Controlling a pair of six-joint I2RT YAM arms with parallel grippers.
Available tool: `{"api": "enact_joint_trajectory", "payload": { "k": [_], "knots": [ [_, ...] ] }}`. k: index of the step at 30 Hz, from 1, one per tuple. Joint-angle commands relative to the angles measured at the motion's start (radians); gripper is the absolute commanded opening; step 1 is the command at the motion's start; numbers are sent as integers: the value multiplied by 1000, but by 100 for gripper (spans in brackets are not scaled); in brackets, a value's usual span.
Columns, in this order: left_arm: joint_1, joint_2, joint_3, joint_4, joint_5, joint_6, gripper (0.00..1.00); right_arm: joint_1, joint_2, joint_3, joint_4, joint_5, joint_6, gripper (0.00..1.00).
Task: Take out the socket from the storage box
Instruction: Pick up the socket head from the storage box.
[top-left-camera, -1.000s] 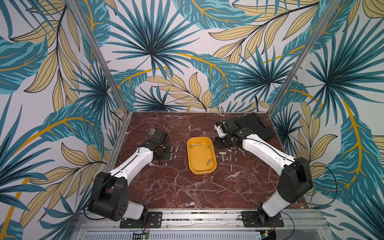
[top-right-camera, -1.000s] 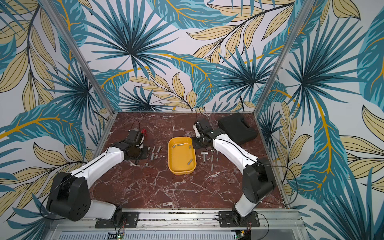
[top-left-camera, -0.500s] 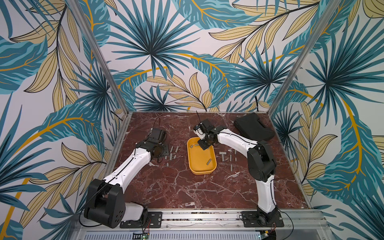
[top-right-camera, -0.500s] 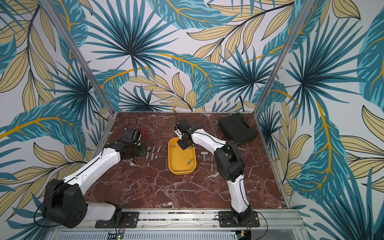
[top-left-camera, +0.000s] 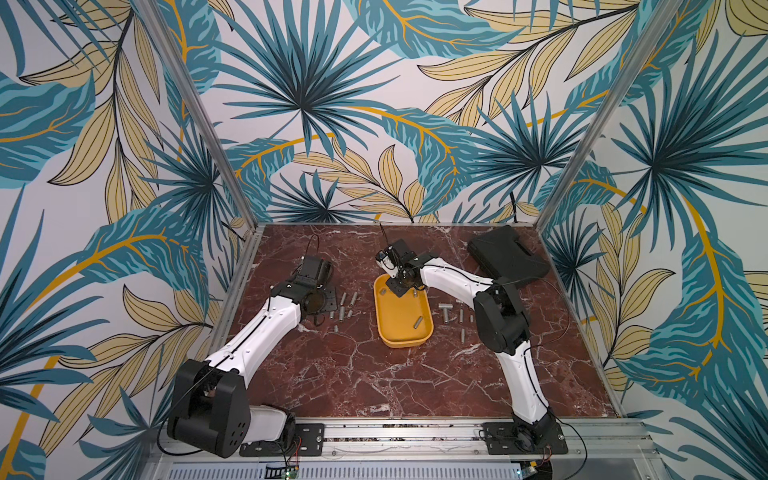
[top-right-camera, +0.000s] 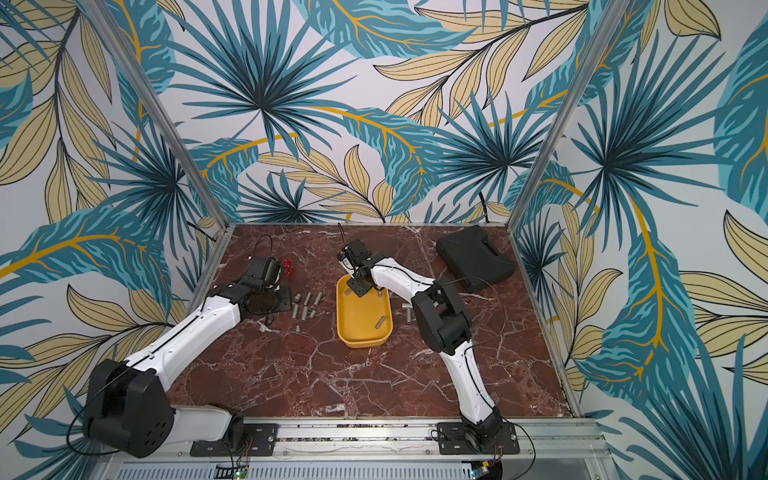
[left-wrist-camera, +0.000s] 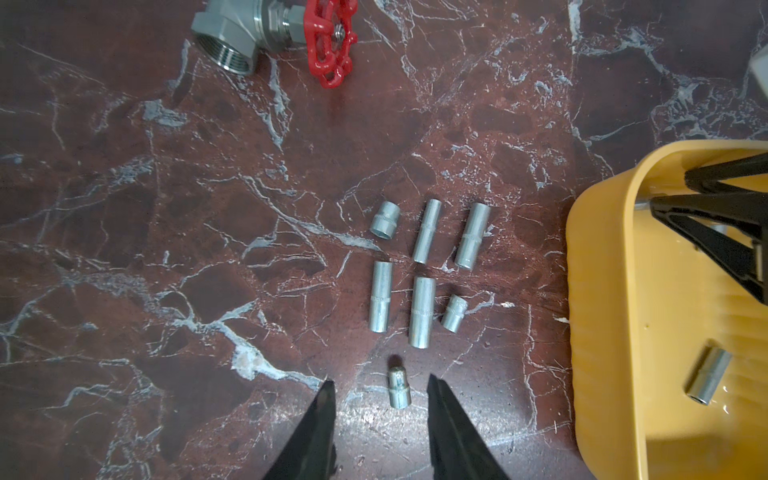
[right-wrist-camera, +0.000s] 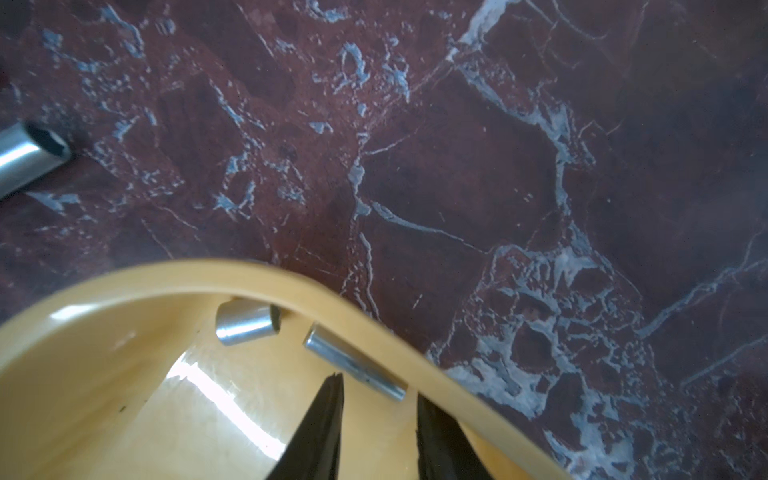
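One thin socket (right-wrist-camera: 355, 368) lies flat, long axis along storage box (right-wrist-camera: 266, 274) rim; left jaws, right jaws parted, empty.

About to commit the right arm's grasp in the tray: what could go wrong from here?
1. The thin socket lies close along the storage box rim, so a finger of the open right gripper may land on the rim and shove the box.
2. The short socket beside it could be knocked and roll.
3. The open left gripper hangs over a small socket on the table; a low move may scatter the laid-out sockets.
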Motion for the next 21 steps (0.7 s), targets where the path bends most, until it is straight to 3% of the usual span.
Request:
{"api": "enact_joint_trajectory", "payload": {
  "k": [1, 13, 21],
  "knots": [
    [9, -16, -31, 10, -12, -1, 40, 4, 40, 39, 3, 12, -17, 33],
    [9, -13, -52, 23, 0, -9, 40, 4, 89, 59, -77, -102, -33, 32],
    [9, -12, -60, 27, 2, -9, 40, 5, 50, -44, -96, -161, 0, 20]
  ]
}}
